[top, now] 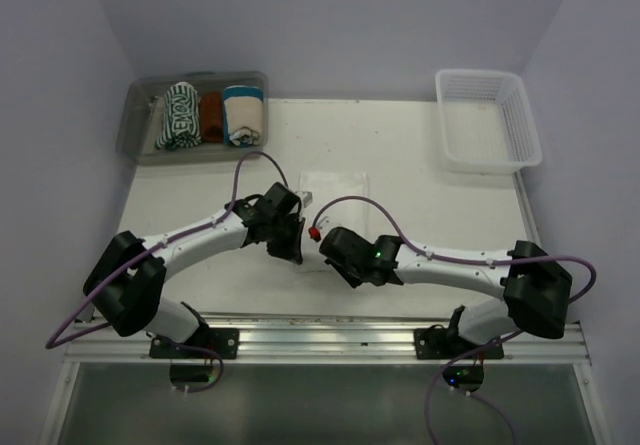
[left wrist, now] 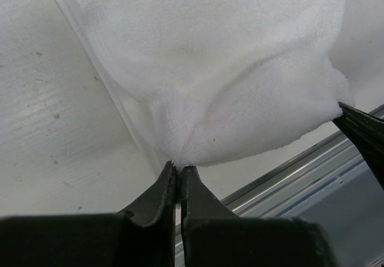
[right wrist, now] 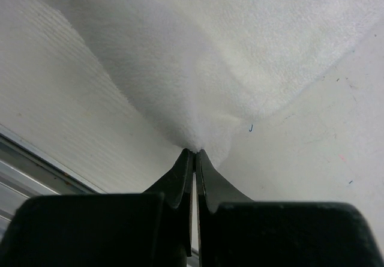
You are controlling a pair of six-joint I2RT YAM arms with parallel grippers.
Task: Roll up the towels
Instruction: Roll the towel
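Observation:
The plain white towel point(top: 334, 187) lies flat in the middle of the table, its near edge hidden under both wrists. My left gripper point(left wrist: 179, 166) is shut on the towel's point(left wrist: 222, 69) near left corner, which bunches at the fingertips. My right gripper point(right wrist: 195, 151) is shut on the near right corner of the same towel point(right wrist: 252, 45), pinching a small peak of cloth. In the top view the left gripper point(top: 296, 248) and the right gripper point(top: 326, 248) sit close together at the towel's near edge. The green-and-white striped towel point(top: 179, 117) lies rolled in the clear bin.
A clear bin point(top: 136, 137) at the back left also holds a rust-brown towel point(top: 211, 116) and a cream towel with a teal band point(top: 243, 115). A white mesh basket point(top: 487, 120) stands at the back right. A metal rail point(top: 320, 330) runs along the table's near edge.

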